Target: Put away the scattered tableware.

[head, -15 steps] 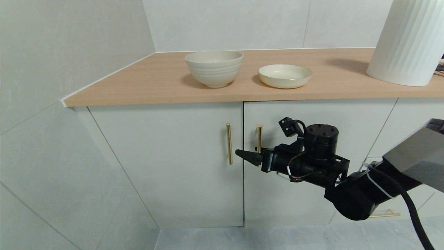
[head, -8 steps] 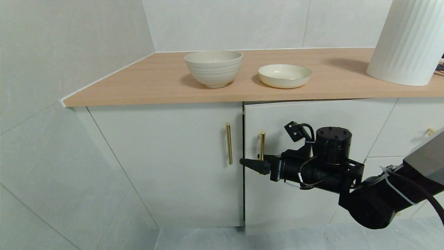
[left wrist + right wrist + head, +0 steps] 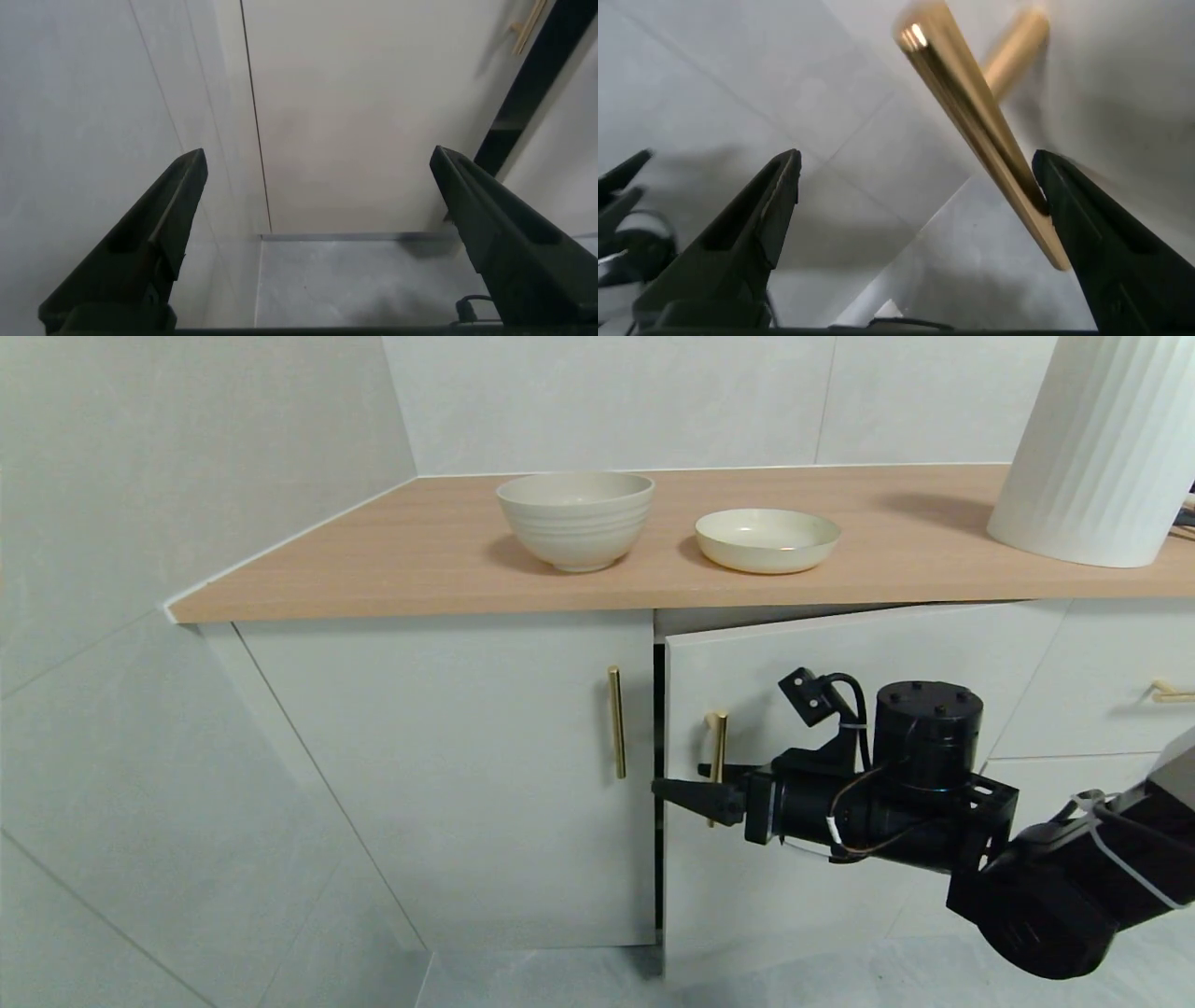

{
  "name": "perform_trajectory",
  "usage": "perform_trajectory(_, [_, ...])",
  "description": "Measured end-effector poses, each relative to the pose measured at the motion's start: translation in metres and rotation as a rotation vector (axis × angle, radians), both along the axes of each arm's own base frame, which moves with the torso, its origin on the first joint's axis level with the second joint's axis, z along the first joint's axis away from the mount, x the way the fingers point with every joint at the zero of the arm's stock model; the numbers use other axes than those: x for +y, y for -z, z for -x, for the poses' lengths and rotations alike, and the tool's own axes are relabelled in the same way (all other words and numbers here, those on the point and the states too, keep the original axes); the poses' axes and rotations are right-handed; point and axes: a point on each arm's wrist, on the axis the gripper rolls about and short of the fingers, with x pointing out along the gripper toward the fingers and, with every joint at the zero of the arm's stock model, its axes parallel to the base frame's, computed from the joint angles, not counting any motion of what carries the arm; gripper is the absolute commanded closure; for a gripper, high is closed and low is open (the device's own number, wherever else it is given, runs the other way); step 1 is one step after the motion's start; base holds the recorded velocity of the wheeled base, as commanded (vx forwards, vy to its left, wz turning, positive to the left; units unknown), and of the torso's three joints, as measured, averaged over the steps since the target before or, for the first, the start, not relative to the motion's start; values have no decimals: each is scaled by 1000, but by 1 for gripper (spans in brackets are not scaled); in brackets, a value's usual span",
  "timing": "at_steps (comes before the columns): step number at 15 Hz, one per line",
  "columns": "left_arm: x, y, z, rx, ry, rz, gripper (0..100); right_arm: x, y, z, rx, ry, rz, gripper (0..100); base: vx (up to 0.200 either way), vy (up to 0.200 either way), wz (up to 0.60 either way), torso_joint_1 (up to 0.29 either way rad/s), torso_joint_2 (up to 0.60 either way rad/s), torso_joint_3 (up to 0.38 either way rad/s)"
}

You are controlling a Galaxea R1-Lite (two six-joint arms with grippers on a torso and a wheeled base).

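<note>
Pale tiled walls and a wooden countertop (image 3: 420, 569). The ribbed white vessel (image 3: 1092, 448) on it is cut off at the frame edge, and the gap behind the right cabinet door (image 3: 840, 649) is too dark to read. That door has swung further out than half a second ago, and my right gripper (image 3: 674, 791) has drawn back with it. Its jaws are spread, with the brass handle (image 3: 717, 761) between them against one finger (image 3: 1083, 233). The bowl (image 3: 575, 519) and shallow dish (image 3: 766, 539) sit apart on the countertop. The left gripper (image 3: 318, 157) is wide open, holding nothing, and faces the closed left door (image 3: 374, 112).
</note>
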Motion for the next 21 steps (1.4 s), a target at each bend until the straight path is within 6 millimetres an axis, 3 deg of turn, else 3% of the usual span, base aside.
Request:
perform_trajectory(3, [0,-1,0,-5,-2,-1,0,-4,-10,17,-11,-44,-11,0,0,0,0,0,0,0])
perform_trajectory(8, [-2,-21,7,-61,94,-6,0,-1,-19,37,-25,-86,-20,0,0,0,0,0,0,0])
perform_trajectory(11, [-5,-52,11,-61,225,-14,0,-4,-17,42,-23,-95,-17,0,0,0,0,0,0,0])
perform_trajectory(13, [-7,-82,4,-27,319,-13,0,-5,-18,44,-23,-98,-18,0,0,0,0,0,0,0])
perform_trajectory(15, [-9,-115,-13,20,403,-6,0,-7,-19,46,-22,-101,-20,0,0,0,0,0,0,0])
perform_trajectory(17, [-10,-141,-42,99,461,7,0,-8,-21,47,-26,-101,-22,0,0,0,0,0,0,0])
perform_trajectory(19, [-12,-153,-83,196,503,23,0,-8,-21,48,-29,-101,-23,0,0,0,0,0,0,0])
perform_trajectory(21, [-16,-149,-121,274,543,38,0,-8,-21,48,-30,-101,-23,0,0,0,0,0,0,0])
